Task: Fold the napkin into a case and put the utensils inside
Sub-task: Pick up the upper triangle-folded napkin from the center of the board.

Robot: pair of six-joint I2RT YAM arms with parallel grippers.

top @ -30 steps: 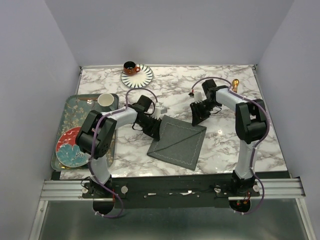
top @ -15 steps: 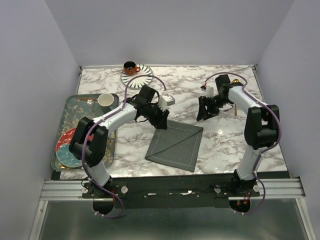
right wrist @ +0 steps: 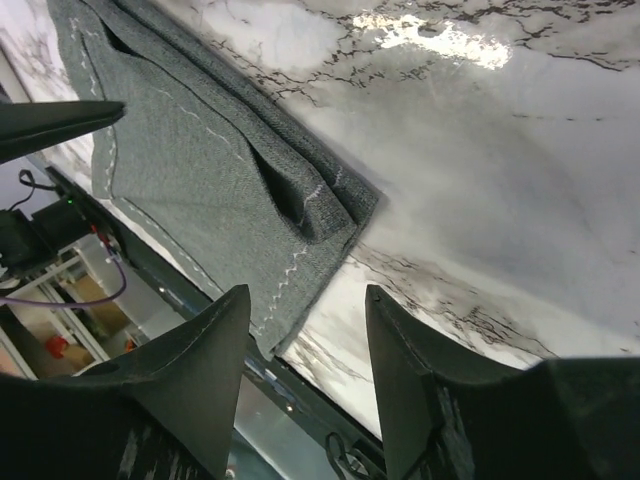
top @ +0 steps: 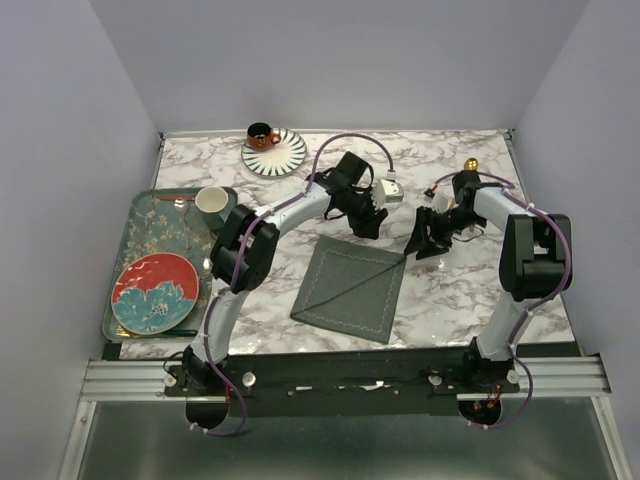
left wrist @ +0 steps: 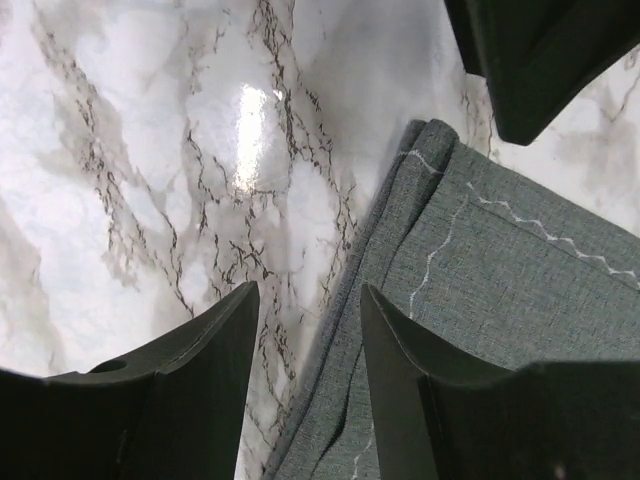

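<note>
The dark grey napkin [top: 350, 290] lies flat and folded in layers at the table's middle. My left gripper [top: 366, 222] is open just beyond the cloth's far edge. In the left wrist view, my left gripper [left wrist: 307, 292] straddles the layered edge of the napkin [left wrist: 500, 260] with nothing gripped. My right gripper [top: 418, 243] is open at the cloth's far right corner. In the right wrist view, my right gripper [right wrist: 305, 295] is open over the corner of the napkin [right wrist: 200, 170]. One gold utensil head [top: 470, 164] shows behind the right arm; its handle is hidden. No case is formed.
An orange cup on a striped saucer [top: 274, 152] stands at the back. A tray [top: 130, 250] on the left holds a red plate [top: 155, 292] and a white cup [top: 212, 200]. The table's front edge [right wrist: 250, 370] is near the napkin.
My left gripper has swept from the napkin's left corner along its far edge to the right. My right gripper has moved right and down to the cloth's right corner. The napkin has barely shifted.
</note>
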